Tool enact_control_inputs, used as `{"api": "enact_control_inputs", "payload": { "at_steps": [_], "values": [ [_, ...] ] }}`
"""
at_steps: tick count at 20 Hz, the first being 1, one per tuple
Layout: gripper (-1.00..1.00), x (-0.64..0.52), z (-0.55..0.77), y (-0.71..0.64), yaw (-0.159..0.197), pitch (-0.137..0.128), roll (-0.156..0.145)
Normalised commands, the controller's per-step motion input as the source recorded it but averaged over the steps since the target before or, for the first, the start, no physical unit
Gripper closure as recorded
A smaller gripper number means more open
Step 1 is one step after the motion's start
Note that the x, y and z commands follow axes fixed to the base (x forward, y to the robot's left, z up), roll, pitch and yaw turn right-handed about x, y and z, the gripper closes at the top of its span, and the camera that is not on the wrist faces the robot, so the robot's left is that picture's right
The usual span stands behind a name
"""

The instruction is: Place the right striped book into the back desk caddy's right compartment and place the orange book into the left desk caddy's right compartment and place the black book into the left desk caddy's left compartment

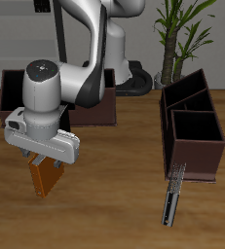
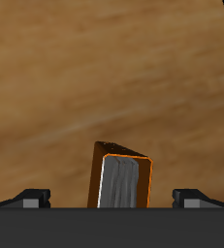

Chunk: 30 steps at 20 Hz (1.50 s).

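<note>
The orange book (image 1: 43, 177) (image 2: 121, 180), with its pale grey page edge towards the wrist camera, sits tilted under my gripper (image 1: 43, 161) (image 2: 112, 199). The gripper is open: both fingertips (image 2: 32, 197) stand apart from the book's covers, with a gap on each side. The small black book (image 1: 169, 206) is mostly hidden behind my gripper, in front of the back desk caddy; the left desk caddy (image 1: 196, 148) is seen end-on. The back desk caddy (image 1: 98, 111) is mostly hidden behind my arm. The right striped book is in view, in front of the left desk caddy.
A slim striped book (image 1: 178, 176) with a pale narrow edge stands at the front of the left desk caddy. A potted plant (image 1: 182, 29) stands behind that caddy. Bare wood fills the wrist view around the orange book.
</note>
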Motion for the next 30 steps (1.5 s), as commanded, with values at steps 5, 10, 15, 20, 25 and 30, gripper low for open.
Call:
{"api": "enact_control_inputs", "payload": {
  "at_steps": [5, 10, 15, 20, 25, 30],
  "values": [
    [-1.0, 0.04, -0.23, 0.0, -0.01, 0.042, 0.003],
    [1.0, 0.0, -0.1, -0.01, -0.03, 0.024, -0.007],
    [1.0, -0.08, 0.22, 0.01, 0.002, -0.01, -0.029],
    [1.0, -0.27, 0.79, 0.37, -0.077, -0.045, 0.021],
    [1.0, -0.26, 0.68, 0.44, -0.024, -0.037, -0.012],
    [1.0, -0.49, 0.86, 0.62, 0.027, -0.101, 0.021]
  ]
}}
